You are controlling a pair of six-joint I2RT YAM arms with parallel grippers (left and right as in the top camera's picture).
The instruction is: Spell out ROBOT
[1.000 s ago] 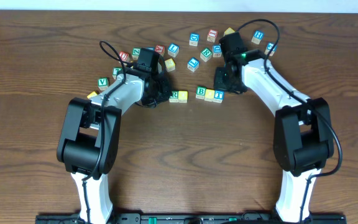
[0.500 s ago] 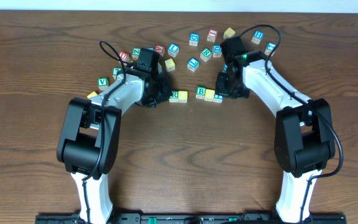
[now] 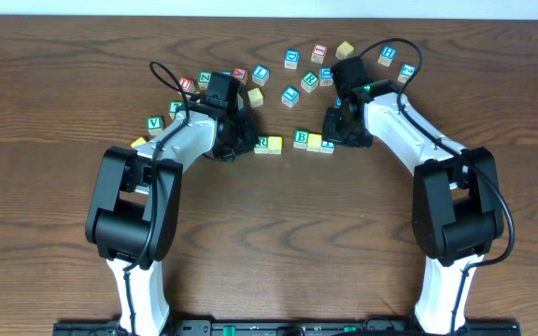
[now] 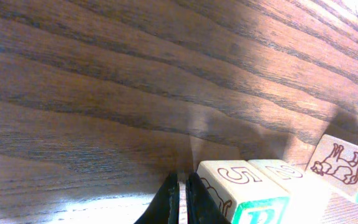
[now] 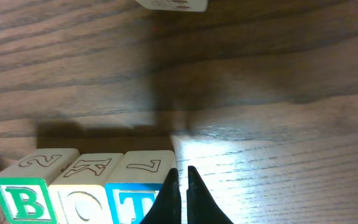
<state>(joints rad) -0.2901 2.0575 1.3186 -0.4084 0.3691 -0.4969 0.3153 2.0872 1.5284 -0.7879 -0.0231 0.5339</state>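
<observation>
Left fingers point(image 4: 175, 186): clenched, nothing between them, tips low over the bench point(image 3: 269, 243), just beside the outer end of the R cube point(image 3: 262, 144).

Right fingers point(image 5: 174, 186): clenched, empty, tips down at the outer edge of the T cube point(image 3: 328, 146). Cannot tell if they touch it.

The row lies between the two arms. R cube touches a yellow-topped cube point(image 3: 275, 144) on its right. Then a gap of bare wood. Then the B cube point(image 3: 301, 139), a yellow O cube point(image 3: 315, 142) and the T cube, all three side by side and touching.

Farther back, loose cubes lie scattered. A V cube point(image 3: 154, 122) sits at far left, an L cube point(image 3: 261, 72) near the middle and an H cube point(image 3: 388, 55) at far right. All are well apart from the row.
</observation>
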